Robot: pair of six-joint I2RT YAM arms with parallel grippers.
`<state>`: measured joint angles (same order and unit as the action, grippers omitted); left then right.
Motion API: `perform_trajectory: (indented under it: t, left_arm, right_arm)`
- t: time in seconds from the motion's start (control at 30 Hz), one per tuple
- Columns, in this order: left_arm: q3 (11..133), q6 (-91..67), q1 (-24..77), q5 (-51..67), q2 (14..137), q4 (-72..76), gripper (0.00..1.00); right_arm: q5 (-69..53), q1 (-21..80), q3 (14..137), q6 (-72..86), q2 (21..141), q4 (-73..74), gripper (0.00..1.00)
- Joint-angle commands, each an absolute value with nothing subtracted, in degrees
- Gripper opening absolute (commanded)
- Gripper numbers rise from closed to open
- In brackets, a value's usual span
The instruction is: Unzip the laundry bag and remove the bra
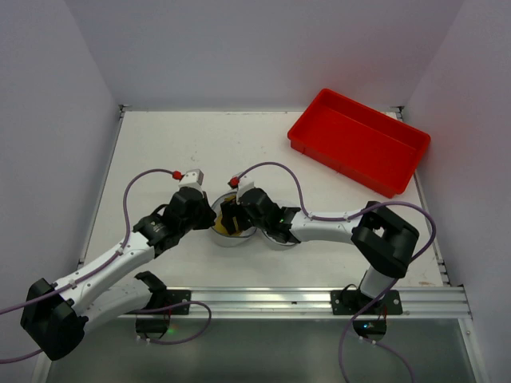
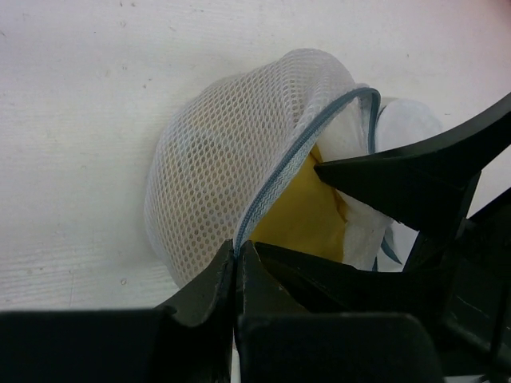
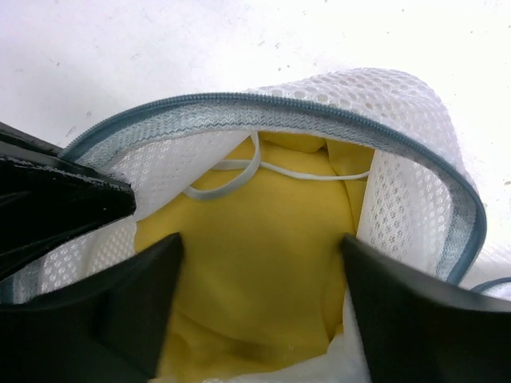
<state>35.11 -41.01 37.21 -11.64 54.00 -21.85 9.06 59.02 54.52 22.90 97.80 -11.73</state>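
Now, your small round laundry bag of translucent white mesh (image 1: 230, 231) sits on the white table (image 1: 160, 152) just ahead of both arms and between them. Its blue-grey rim zipper (image 3: 279, 108) is already parted, so the mouth gapes toward your right wrist. Your left gripper (image 2: 238, 257) is clamped tight on the zipper edge of the laundry bag, holding that lip up. Your right gripper (image 3: 259, 239) is the one that matters: its jaws stand wide and empty, one finger to each side of the soft yellow fabric bra (image 3: 255, 279), which lies straight ahead, inside the mouth. Whether the fingers touch the fabric, I cannot tell. A thin white strap (image 3: 231, 182) loops across the far side. By my judgement, you push straight in along the gripper's own axis, then close; the right arm is the nearer one.
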Motion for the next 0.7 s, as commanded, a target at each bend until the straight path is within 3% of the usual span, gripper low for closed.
perform_trajectory:
  t: [0.0, 0.07, 0.1, 0.2, 0.3, 0.37, 0.67]
  left_arm:
    - [34.98, -42.01, 36.74, -10.90, 53.44, -19.51, 0.00]
    - [34.89, -42.01, 36.74, -10.99, 53.53, -19.69, 0.00]
    - [34.81, -42.10, 36.74, -10.90, 53.53, -19.69, 0.00]
    - [34.80, -42.19, 36.65, -11.07, 53.44, -19.51, 0.00]
    - [34.98, -42.27, 36.56, -12.04, 53.70, -19.77, 0.00]
    - [34.98, -42.19, 36.30, -12.83, 54.31, -20.30, 0.00]
    - [35.68, -41.92, 33.84, -14.33, 55.37, -21.36, 0.00]
  right_arm:
    - [9.15, 58.71, 53.44, 23.47, 98.53, -16.52, 0.72]
    - [8.27, 58.62, 53.61, 22.85, 98.09, -16.52, 0.57]
    - [8.26, 58.62, 53.70, 22.68, 97.91, -16.35, 0.40]
    - [8.18, 58.54, 53.09, 22.24, 96.86, -16.35, 0.17]
    - [6.95, 58.62, 52.21, 21.36, 94.49, -15.74, 0.04]
    - [5.46, 58.62, 51.68, 20.39, 91.78, -15.03, 0.00]
    - [-7.02, 58.10, 51.24, 15.65, 81.04, -8.09, 0.00]
